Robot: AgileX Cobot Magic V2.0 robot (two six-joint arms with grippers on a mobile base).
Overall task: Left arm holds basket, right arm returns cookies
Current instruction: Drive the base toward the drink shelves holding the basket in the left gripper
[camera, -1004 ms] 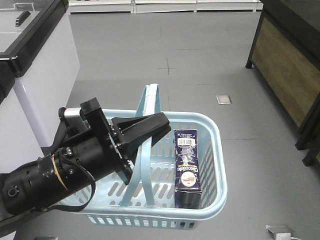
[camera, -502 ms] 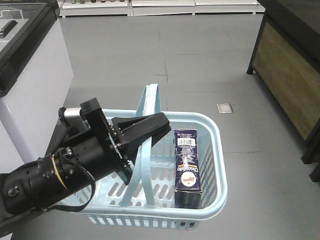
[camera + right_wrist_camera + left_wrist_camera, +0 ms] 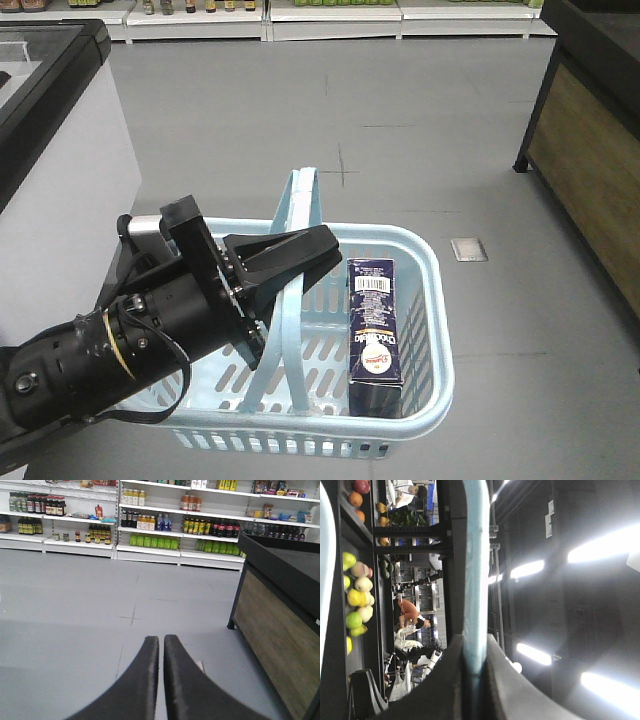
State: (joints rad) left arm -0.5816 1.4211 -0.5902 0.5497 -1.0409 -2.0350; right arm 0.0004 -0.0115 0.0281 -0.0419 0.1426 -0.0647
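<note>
Insp. note, shop aisle. Left end effector (image 3: 305,258) is clamped on one handle (image 3: 300,215) of the basket (image 3: 432,300). Left wrist view confirms it: the blue strap runs between the jaws. Basket approx. level.

Cookies (image 3: 374,320) are inside, on the half to the right of the handles, i.e. away from the left arm (image 3: 120,350). Carton's long axis runs near-to-far in the front view, barcode end farthest. Lying flat or leaning: cannot tell.

Right end effector (image 3: 161,645): jaws together bar a thin slit, nothing held, facing the aisle and shelves (image 3: 150,535). Neither basket nor carton shows in its view.

Judgement: right arm not yet over the basket. It looks the better-placed arm for that side and should grip across the carton's narrow width.
</note>
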